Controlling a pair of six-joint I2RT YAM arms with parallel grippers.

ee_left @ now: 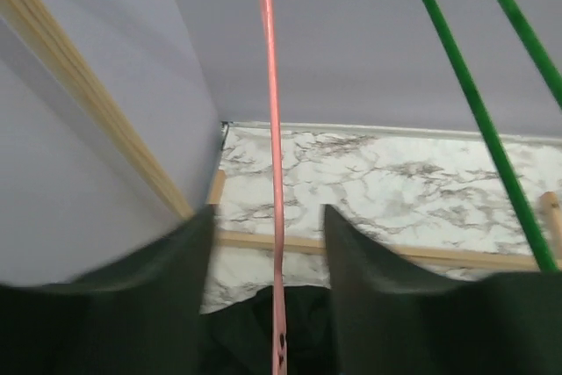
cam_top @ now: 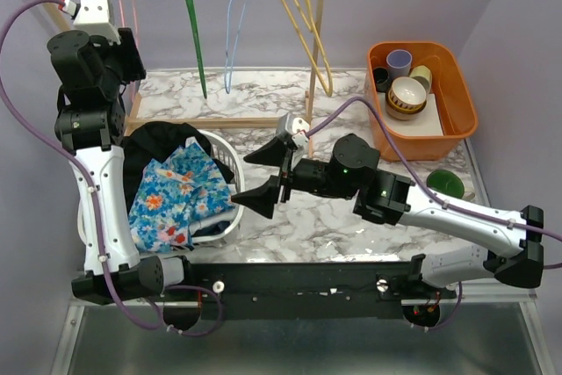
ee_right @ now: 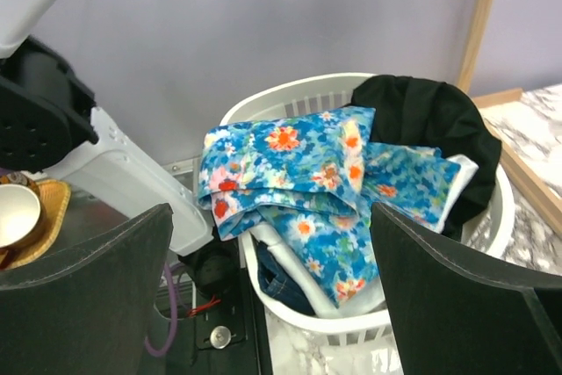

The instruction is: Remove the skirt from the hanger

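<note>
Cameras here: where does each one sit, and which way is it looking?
Top external: above and behind the arms, looking down on the table, both arms visible.
Left wrist: raised, facing the pink hanger between its own fingers.
Right wrist: mid-table, facing the laundry basket; its fingers show.
Top and right wrist share the floral garment.

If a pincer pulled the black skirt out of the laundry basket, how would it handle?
Probably floppy: the black skirt slumps in folds over the basket rim, so it would likely sag and trail. The floral garment seems to overlap it, so that may drag along. Thin-looking cloth, so probably light.
</note>
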